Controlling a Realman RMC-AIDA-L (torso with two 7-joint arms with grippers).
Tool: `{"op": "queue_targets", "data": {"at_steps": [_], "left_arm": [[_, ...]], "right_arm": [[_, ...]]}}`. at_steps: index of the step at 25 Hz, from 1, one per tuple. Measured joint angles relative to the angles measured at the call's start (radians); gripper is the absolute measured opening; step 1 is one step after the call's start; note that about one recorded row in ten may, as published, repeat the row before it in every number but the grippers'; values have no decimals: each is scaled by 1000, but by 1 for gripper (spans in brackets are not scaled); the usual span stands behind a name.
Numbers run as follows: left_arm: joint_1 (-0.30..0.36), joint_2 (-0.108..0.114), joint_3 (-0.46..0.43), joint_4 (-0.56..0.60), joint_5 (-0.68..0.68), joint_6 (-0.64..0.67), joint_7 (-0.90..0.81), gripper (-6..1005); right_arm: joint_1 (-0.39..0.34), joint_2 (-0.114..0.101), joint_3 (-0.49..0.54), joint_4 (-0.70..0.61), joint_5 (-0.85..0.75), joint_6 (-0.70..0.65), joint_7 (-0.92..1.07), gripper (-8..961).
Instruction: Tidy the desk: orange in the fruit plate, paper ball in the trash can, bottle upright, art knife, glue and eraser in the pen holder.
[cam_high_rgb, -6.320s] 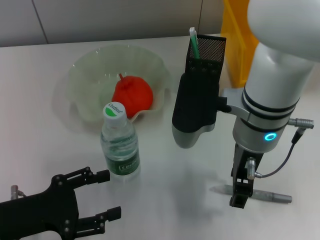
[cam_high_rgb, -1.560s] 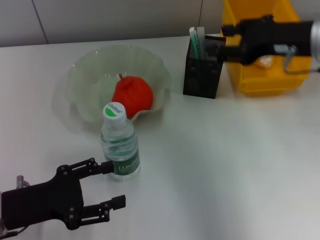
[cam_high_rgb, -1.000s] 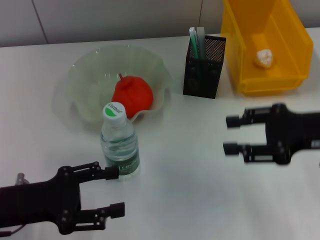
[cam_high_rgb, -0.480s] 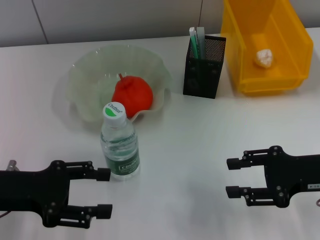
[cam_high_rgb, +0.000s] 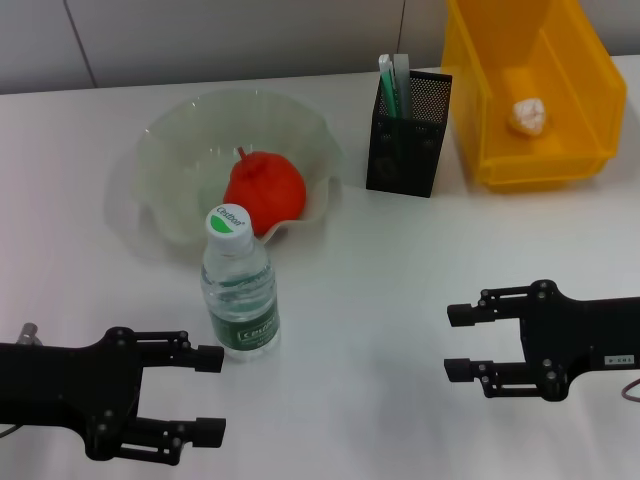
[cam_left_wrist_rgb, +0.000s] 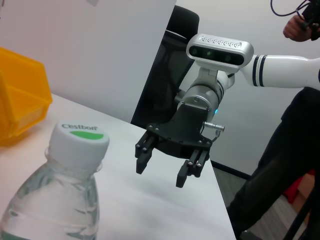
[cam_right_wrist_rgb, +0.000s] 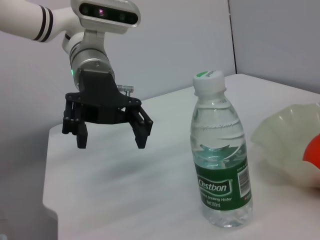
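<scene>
The red-orange orange (cam_high_rgb: 264, 190) lies in the pale green fruit plate (cam_high_rgb: 160, 165). In front of the plate the bottle (cam_high_rgb: 240, 285) stands upright. The white paper ball (cam_high_rgb: 527, 115) rests inside the yellow trash can (cam_high_rgb: 560, 150). A grey art knife (cam_high_rgb: 402, 78) and a green-and-white glue stick (cam_high_rgb: 386, 85) poke out of the black mesh pen holder (cam_high_rgb: 405, 135). The eraser is out of view. My left gripper (cam_high_rgb: 210, 395) hovers open at the near left, just in front of the bottle. My right gripper (cam_high_rgb: 457, 342) hovers open at the near right, holding nothing.
The left wrist view shows the bottle (cam_left_wrist_rgb: 60, 185) close up, the right gripper (cam_left_wrist_rgb: 161, 174) beyond it and a corner of the trash can (cam_left_wrist_rgb: 20, 100). The right wrist view shows the bottle (cam_right_wrist_rgb: 222, 160), the left gripper (cam_right_wrist_rgb: 110, 141) and the plate's rim (cam_right_wrist_rgb: 285, 127).
The right arm carried the grey knife from the near table to the pen holder, then came back low at the near right, open. The left gripper shifted slightly nearer.
</scene>
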Motion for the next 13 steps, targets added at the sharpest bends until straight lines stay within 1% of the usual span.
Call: {"op": "queue_targets", "data": {"at_steps": [13], "left_arm": [[4,-4,-2,-1,1,-8,8,783]], "right_arm": [[6,2,1,26,3,8,-8,608]]}}
